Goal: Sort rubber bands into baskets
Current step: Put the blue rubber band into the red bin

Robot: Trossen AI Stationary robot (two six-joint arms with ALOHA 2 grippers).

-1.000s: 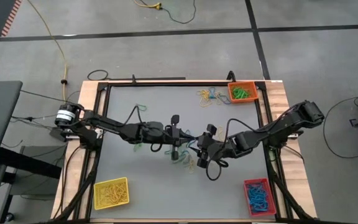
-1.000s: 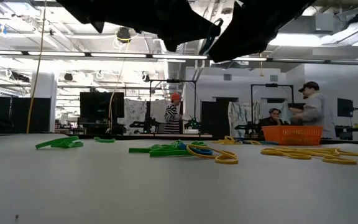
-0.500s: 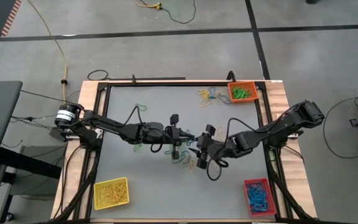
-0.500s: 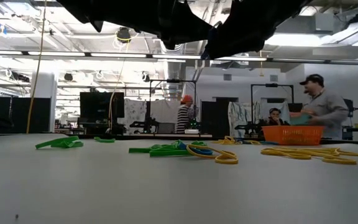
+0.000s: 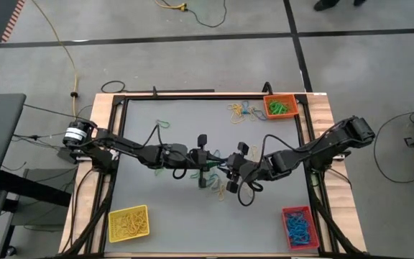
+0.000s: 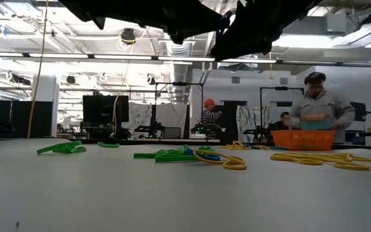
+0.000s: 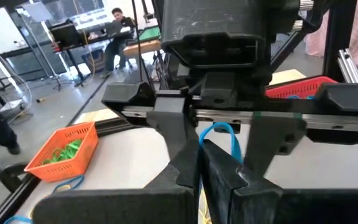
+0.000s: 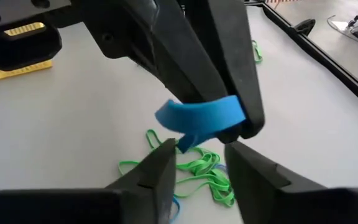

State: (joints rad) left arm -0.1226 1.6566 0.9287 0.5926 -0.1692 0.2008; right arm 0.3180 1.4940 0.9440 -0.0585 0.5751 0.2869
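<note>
Blue rubber band [image 8: 207, 115] shows best in wrist views, gripped by left jaws; right jaws open.

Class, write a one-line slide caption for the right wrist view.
Left gripper pinches a blue rubber band above green bands while the right gripper closes in.

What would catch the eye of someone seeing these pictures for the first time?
At the table's middle, the left gripper and the right gripper meet tip to tip above a small heap of rubber bands, a blue band pinched in the left one. Three baskets stand out: yellow near left, red near right, orange far right.
</note>
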